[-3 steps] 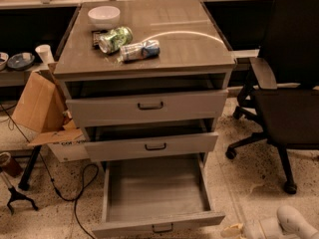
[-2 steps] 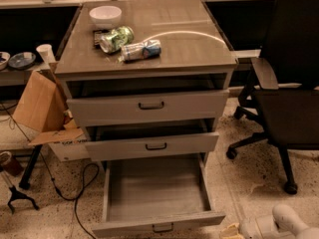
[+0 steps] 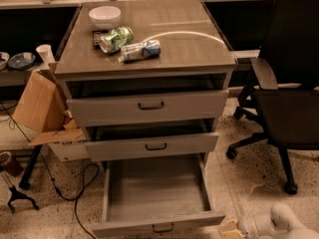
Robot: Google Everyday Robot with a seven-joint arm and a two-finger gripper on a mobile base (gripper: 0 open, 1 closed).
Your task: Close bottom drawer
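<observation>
The bottom drawer (image 3: 157,193) of the grey wood-grain cabinet is pulled far out, its wide flat tray bare. Its narrow front panel (image 3: 159,226) with a small dark bar handle (image 3: 163,228) sits at the bottom edge of the view. The two drawers above, top (image 3: 149,106) and middle (image 3: 154,146), stand slightly open. My gripper (image 3: 230,229) is at the lower right, just right of the drawer's front corner, on the white arm (image 3: 276,225). Its tan tip shows.
A black office chair (image 3: 284,93) stands right of the cabinet. A cardboard box (image 3: 42,108) and black cables (image 3: 65,193) lie on the floor at left. On the cabinet top are a white bowl (image 3: 104,16) and two cans (image 3: 129,44).
The view has not shifted. My arm and gripper have crept a little left, closer to the bottom drawer's front right corner. The drawers have not moved.
</observation>
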